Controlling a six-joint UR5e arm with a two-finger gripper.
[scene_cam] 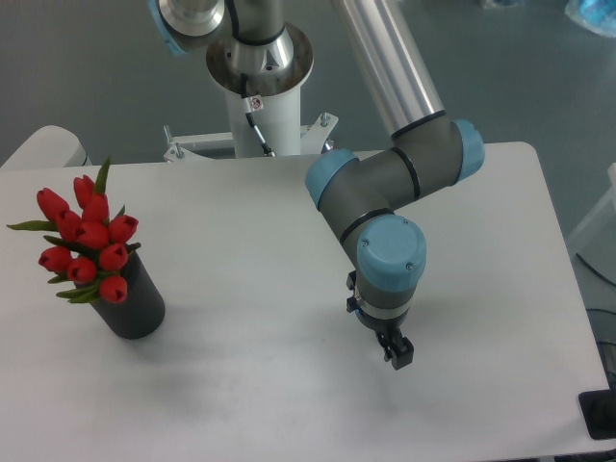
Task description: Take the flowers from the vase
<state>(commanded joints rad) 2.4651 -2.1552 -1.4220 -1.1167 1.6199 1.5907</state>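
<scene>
- The gripper hangs over the right-centre of the worktop, pointing down; its small black jaws show only as one dark block, so I cannot tell whether they are wide or narrow, and nothing is seen between them.
- Above it sits a rounded wrist with a smooth light-blue cap and grey metal joints, rising into a polished silver tube.
- The worktop is a flat, matte white slab with rounded corners.
- Well apart, on the left, stands the vase, a plain matte black cylinder, upright.
- The flowers stand in its mouth: a tight bunch of glossy red tulip buds with narrow green leaves, leaning left.
</scene>
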